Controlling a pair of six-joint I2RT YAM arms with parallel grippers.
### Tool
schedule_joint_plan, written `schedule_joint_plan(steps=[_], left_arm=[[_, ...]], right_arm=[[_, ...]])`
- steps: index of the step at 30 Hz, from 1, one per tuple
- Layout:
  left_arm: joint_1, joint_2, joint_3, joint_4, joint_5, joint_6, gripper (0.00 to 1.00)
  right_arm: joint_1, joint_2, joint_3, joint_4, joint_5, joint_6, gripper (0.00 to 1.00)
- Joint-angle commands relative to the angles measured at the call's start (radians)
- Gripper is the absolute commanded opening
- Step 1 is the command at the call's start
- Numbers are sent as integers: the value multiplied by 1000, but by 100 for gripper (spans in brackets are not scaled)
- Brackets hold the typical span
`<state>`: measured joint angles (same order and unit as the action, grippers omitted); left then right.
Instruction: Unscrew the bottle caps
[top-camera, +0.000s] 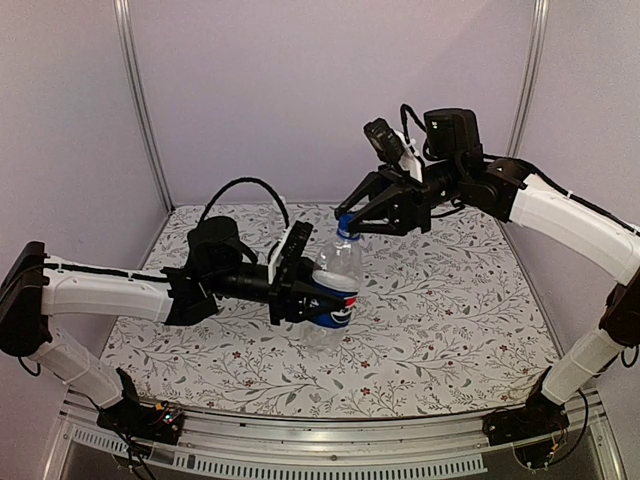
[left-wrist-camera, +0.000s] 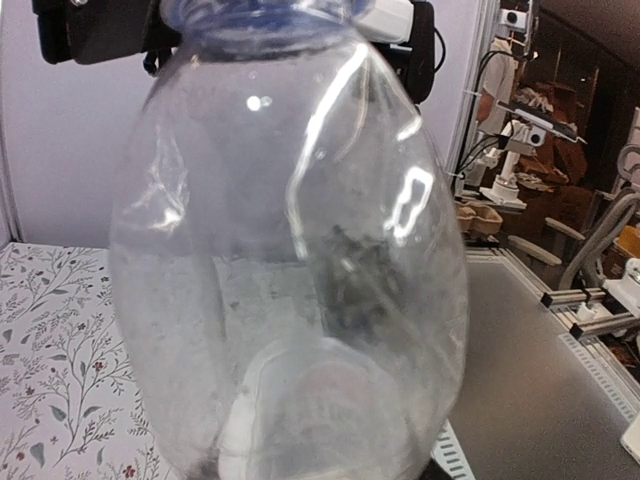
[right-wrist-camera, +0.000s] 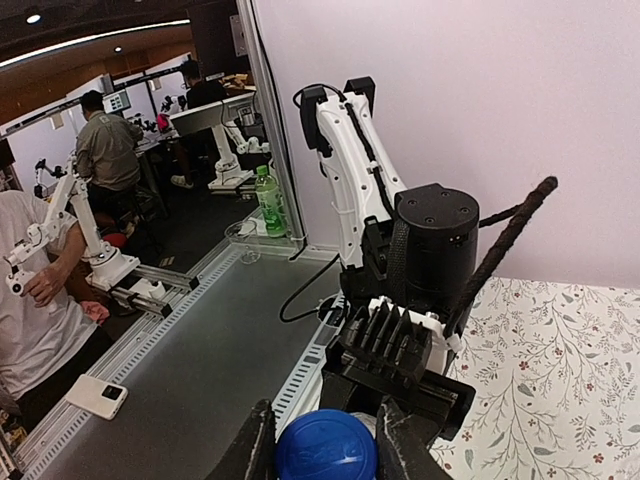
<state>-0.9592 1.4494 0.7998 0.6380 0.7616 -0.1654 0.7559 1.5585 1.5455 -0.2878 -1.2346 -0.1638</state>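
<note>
Blue cap (right-wrist-camera: 325, 447) pinched in right hand (top-camera: 349, 226); left hand (top-camera: 322, 305) grips bottle (top-camera: 338, 268).

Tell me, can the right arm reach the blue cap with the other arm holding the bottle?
Apparently yes: the right gripper is shut on the blue cap; the left gripper holds the bottle lower down, leaving its top free.

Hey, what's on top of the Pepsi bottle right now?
A blue cap sits on the Pepsi bottle, with the right pincer shut around it. The threads beneath are covered by the cap, so how far it is unscrewed cannot be seen.
</note>
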Motion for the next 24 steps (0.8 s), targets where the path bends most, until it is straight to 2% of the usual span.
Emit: schedule_joint_plan(steps=[1, 8, 14, 19, 24], left_arm=[[7, 0, 25, 23, 6, 12, 32], [8, 29, 26, 68, 134, -19, 32], [8, 43, 38, 63, 174, -29, 32], [7, 44, 44, 51, 167, -30, 32], [8, 25, 42, 16, 93, -1, 30]], right_arm=[[-9, -24, -2, -9, 31, 13, 29], [-15, -40, -1, -11, -46, -33, 29], [-20, -31, 12, -23, -81, -38, 28], [-25, -23, 27, -41, -68, -46, 29], [-26, -23, 28, -61, 37, -38, 36]])
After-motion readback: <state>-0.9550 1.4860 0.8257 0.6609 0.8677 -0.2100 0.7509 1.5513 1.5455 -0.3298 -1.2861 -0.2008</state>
